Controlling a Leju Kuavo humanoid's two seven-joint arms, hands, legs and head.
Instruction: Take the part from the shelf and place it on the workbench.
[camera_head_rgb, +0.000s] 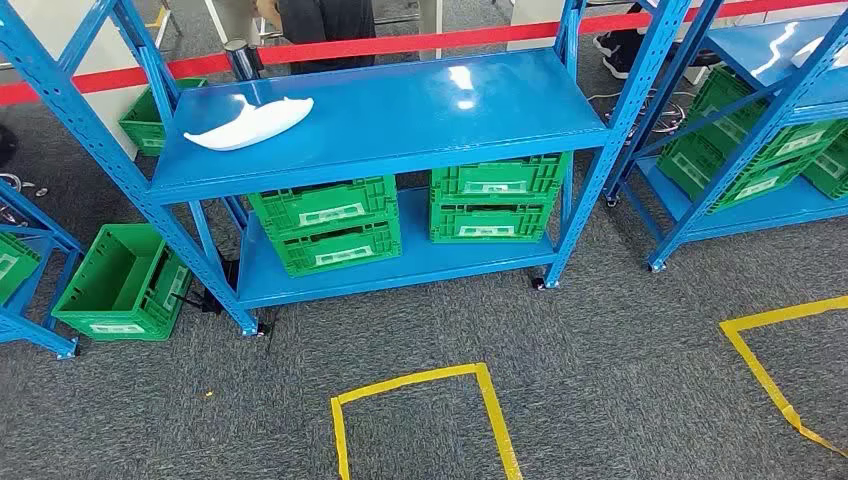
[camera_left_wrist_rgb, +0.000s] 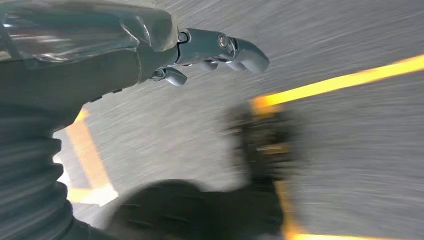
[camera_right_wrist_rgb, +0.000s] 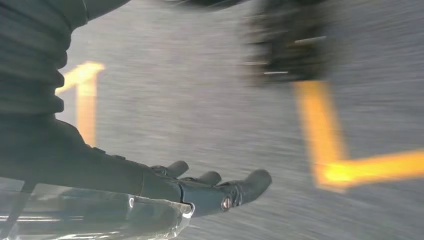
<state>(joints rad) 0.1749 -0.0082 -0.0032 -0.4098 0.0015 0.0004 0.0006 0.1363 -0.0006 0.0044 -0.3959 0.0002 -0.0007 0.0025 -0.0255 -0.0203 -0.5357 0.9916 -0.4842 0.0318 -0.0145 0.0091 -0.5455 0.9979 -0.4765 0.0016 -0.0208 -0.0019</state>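
Up on the glossy blue metal shelf (camera_head_rgb: 420, 110), the white part (camera_head_rgb: 250, 123), smooth and curved with a tapered end, lies near its left end. Below sit ribbed green plastic crates (camera_head_rgb: 325, 224). Over coarse grey carpet (camera_head_rgb: 600, 380) with yellow tape (camera_head_rgb: 420, 380), the left robot hand (camera_left_wrist_rgb: 220, 52) and right robot hand (camera_right_wrist_rgb: 215, 187) hang empty, fingers extended.

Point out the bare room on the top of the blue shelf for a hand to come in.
The blue shelf top is bare from the white part across to its right-hand posts, the widest way in. The part lies at the far left, near the left post. The lower level is crowded with green crates.
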